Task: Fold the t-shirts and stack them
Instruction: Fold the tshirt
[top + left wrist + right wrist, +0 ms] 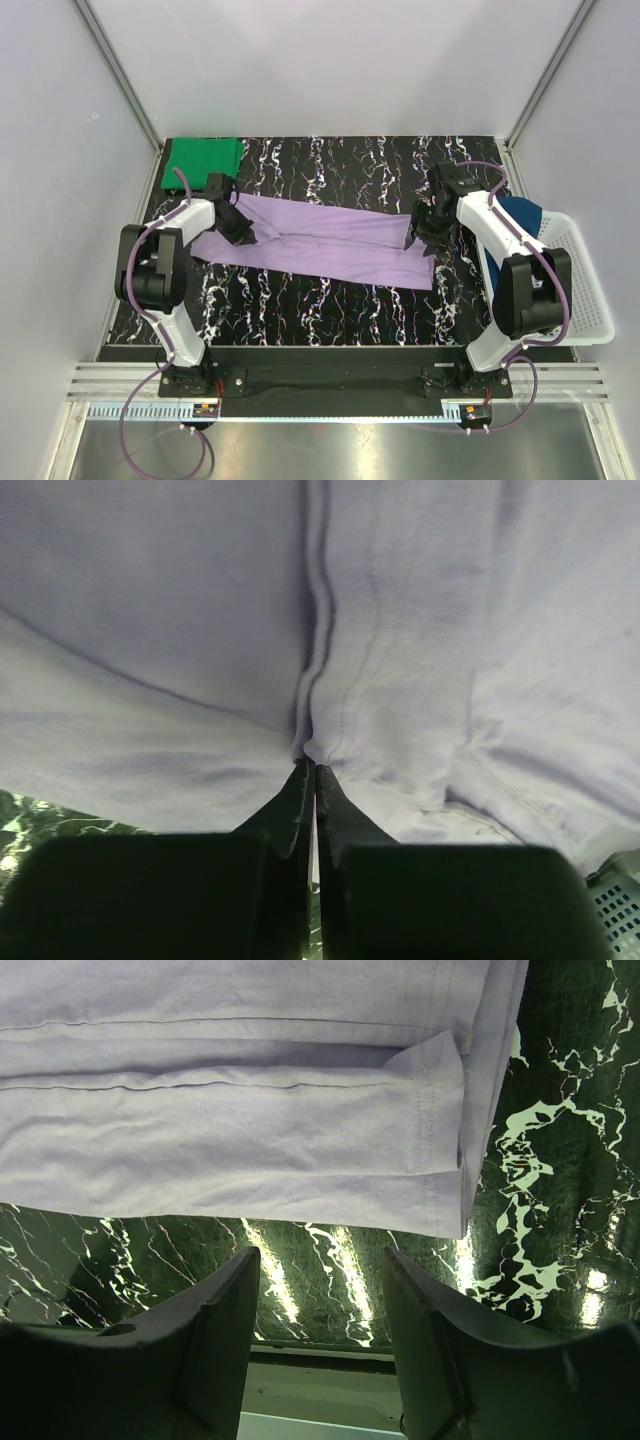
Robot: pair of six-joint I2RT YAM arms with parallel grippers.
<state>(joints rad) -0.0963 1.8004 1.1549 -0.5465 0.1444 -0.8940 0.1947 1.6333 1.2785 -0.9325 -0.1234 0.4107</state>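
Note:
The lavender t-shirt (pixel 330 245) lies folded into a long strip across the middle of the black marbled table. My left gripper (pixel 243 233) is shut on its left end; in the left wrist view the fingertips (pixel 300 780) pinch a bunched seam of the shirt (pixel 420 630). My right gripper (pixel 424 238) is open at the shirt's right end, its jaws apart above the shirt just inside its hem (pixel 300 1170). The green t-shirt (pixel 203 161) lies folded at the far left corner. The dark blue t-shirt (pixel 520 215) sits in the basket, partly hidden by my right arm.
A white mesh basket (pixel 580 280) stands at the table's right edge; a corner of it shows in the left wrist view (pixel 618 905). White walls close in the table on three sides. The arm bases stand at the near edge.

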